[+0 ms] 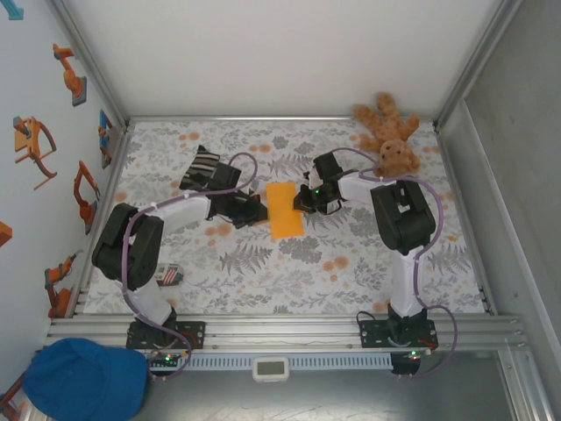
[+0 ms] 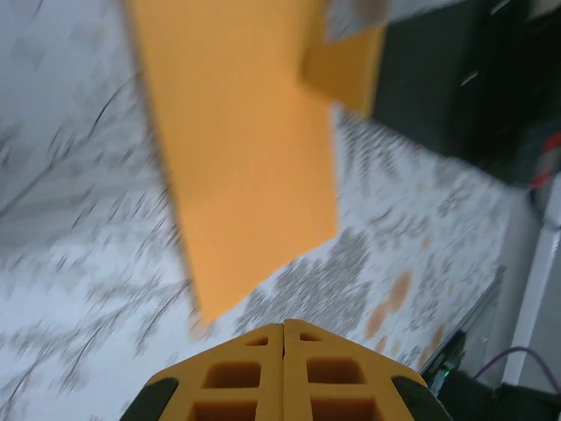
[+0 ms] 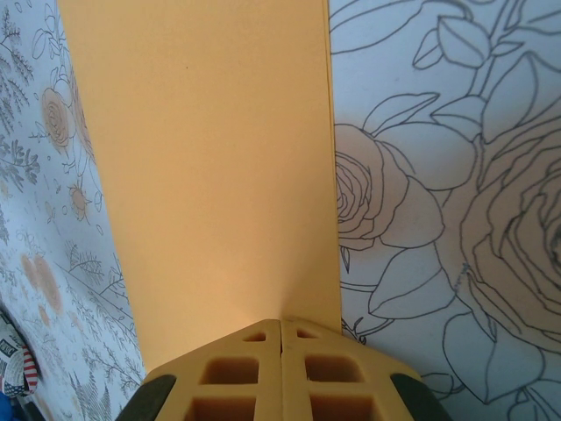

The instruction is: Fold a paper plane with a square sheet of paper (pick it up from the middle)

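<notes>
Across the floral-print table [image 1: 289, 281], boxed in by pale walls, the square sheet of paper [image 1: 284, 210] lies mid-table as a narrow rectangle, apparently folded in half. Flanking it, the left gripper [image 1: 259, 212] and right gripper [image 1: 300, 203] are both closed and empty, tips at its long edges, probably to flatten the crease.

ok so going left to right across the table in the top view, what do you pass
striped sock → left gripper → orange paper → right gripper → teddy bear
</notes>
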`<control>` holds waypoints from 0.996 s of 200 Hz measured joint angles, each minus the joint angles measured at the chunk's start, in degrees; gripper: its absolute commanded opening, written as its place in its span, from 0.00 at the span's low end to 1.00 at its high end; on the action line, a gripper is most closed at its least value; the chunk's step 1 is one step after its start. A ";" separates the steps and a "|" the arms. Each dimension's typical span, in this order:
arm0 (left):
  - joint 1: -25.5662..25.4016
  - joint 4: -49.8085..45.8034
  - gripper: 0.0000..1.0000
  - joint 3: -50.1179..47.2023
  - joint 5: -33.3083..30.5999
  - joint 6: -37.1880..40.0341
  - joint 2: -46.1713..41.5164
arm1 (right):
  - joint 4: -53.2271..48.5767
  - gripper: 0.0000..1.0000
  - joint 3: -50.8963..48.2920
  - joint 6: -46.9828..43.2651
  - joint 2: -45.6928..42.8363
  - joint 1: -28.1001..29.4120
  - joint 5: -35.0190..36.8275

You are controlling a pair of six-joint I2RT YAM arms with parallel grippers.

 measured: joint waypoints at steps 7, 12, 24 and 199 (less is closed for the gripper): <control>0.00 1.55 0.00 1.68 0.15 -0.61 1.55 | 0.02 0.00 0.00 0.00 0.00 0.00 0.00; -0.02 2.58 0.00 2.82 0.33 -1.03 2.73 | 0.02 0.00 0.00 0.00 0.00 0.00 0.00; -0.04 4.81 0.00 5.51 0.59 -2.16 6.23 | 0.02 0.00 0.02 0.00 0.04 0.00 -0.02; 7.08 0.96 0.00 24.15 -1.11 0.09 26.34 | 1.03 0.00 -0.83 0.00 -0.24 -0.26 -0.50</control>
